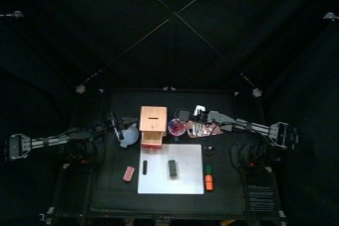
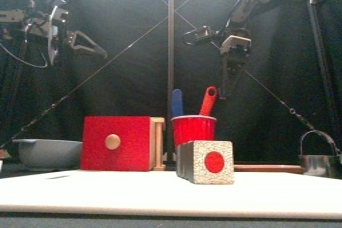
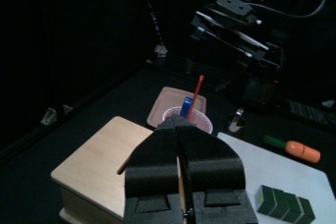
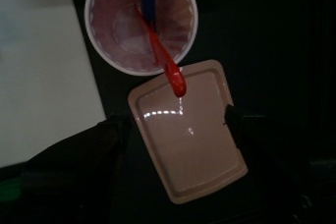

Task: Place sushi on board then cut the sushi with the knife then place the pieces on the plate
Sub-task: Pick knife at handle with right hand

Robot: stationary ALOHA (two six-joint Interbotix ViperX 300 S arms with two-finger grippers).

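Nearest, the dark green toy sushi roll (image 2: 206, 162) lies on the white cutting board (image 1: 188, 157) — placing looks done, cutting and plating remain. Behind, the blue toy knife (image 2: 177, 102) stands unused in the red cup (image 2: 194, 132), the right pincer (image 2: 229, 72) spread above the empty flat pink tray (image 4: 191, 140) alongside. The left pincer (image 3: 184, 174) hangs clenched on nothing near the pale wooden box (image 1: 155, 119); an orange toy carrot (image 1: 208, 180) crowds the board's right edge.

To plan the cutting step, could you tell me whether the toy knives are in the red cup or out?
In: the blue knife and red knife both stick up from the upright red cup.
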